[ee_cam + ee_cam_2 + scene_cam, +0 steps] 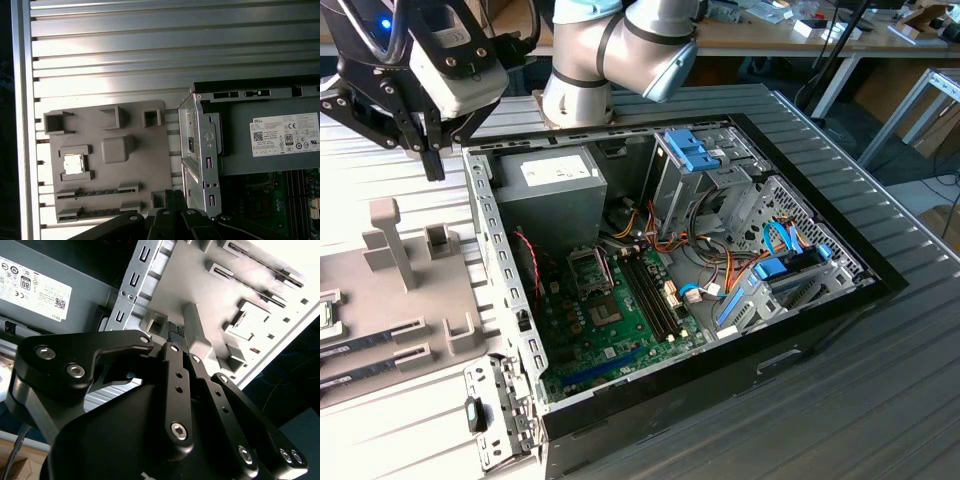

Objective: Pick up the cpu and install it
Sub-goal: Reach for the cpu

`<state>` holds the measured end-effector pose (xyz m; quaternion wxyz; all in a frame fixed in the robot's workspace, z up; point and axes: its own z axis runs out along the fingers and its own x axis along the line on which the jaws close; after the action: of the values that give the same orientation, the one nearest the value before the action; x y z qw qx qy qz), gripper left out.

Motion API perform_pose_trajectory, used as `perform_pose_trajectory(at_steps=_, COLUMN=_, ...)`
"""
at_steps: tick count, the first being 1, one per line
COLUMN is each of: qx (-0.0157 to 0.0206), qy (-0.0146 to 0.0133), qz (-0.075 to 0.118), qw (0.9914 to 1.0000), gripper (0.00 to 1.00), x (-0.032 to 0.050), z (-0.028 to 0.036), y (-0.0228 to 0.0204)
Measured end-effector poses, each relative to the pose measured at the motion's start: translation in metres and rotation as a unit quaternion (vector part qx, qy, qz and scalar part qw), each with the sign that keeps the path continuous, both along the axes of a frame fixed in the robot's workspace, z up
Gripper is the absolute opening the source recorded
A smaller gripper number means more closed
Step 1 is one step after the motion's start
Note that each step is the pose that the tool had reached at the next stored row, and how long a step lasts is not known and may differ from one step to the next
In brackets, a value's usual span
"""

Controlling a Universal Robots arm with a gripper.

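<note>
The cpu (73, 164), a small silver square, lies flat in a raised holder on the grey fixture plate (140, 165) beside the computer case. My gripper (433, 165) hangs above the plate's edge near the case's far corner on the exterior view's left. Its black fingers (177, 337) are shut with nothing between them, and their tips (172, 197) sit close to the case wall, well apart from the cpu. Inside the case lies the green motherboard (610, 335) with its silver socket frame (588, 266).
The open case (800, 330) holds a grey power supply (545, 195), blue drive brackets (692, 150) and bundled cables (720, 270). The fixture plate carries a tall block (385, 235), smaller posts and slotted holders (380, 345). Ribbed metal tabletop (150, 50) surrounds everything.
</note>
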<state>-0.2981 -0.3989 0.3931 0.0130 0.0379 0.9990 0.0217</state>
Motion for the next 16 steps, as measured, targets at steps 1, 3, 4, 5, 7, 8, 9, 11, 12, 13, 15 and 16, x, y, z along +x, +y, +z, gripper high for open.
perform_pose_trajectory(at_steps=1, qx=0.0000, qy=0.0000, qz=0.000, qw=1.00000, gripper=0.11, x=-0.0004, z=0.0000, y=0.0000)
perform_pose_trajectory(at_steps=3, qx=0.0000, qy=0.0000, qz=0.000, qw=1.00000, gripper=0.11, x=-0.0011, z=0.0000, y=0.0000)
perform_pose_trajectory(at_steps=4, qx=0.0000, qy=0.0000, qz=0.000, qw=1.00000, gripper=0.11, x=-0.0017, z=0.0000, y=0.0000)
perform_pose_trajectory(at_steps=5, qx=0.0000, qy=0.0000, qz=0.000, qw=1.00000, gripper=0.11, x=-0.0020, z=0.0000, y=0.0000)
perform_pose_trajectory(at_steps=7, qx=0.0000, qy=0.0000, qz=0.000, qw=1.00000, gripper=0.11, x=-0.0029, z=0.0000, y=0.0000)
perform_pose_trajectory(at_steps=8, qx=0.0000, qy=0.0000, qz=0.000, qw=1.00000, gripper=0.11, x=-0.0034, z=0.0000, y=0.0000)
perform_pose_trajectory(at_steps=9, qx=0.0000, qy=0.0000, qz=0.000, qw=1.00000, gripper=0.11, x=-0.0039, z=0.0000, y=0.0000)
perform_pose_trajectory(at_steps=11, qx=0.0000, qy=0.0000, qz=0.000, qw=1.00000, gripper=0.11, x=-0.0048, z=0.0000, y=0.0000)
perform_pose_trajectory(at_steps=12, qx=0.0000, qy=0.0000, qz=0.000, qw=1.00000, gripper=0.11, x=-0.0051, z=0.0000, y=0.0000)
perform_pose_trajectory(at_steps=13, qx=0.0000, qy=0.0000, qz=0.000, qw=1.00000, gripper=0.11, x=-0.0056, z=0.0000, y=0.0000)
perform_pose_trajectory(at_steps=15, qx=0.0000, qy=0.0000, qz=0.000, qw=1.00000, gripper=0.11, x=-0.0066, z=-0.0001, y=0.0000)
perform_pose_trajectory(at_steps=16, qx=0.0000, qy=0.0000, qz=0.000, qw=1.00000, gripper=0.11, x=-0.0070, z=-0.0001, y=0.0000)
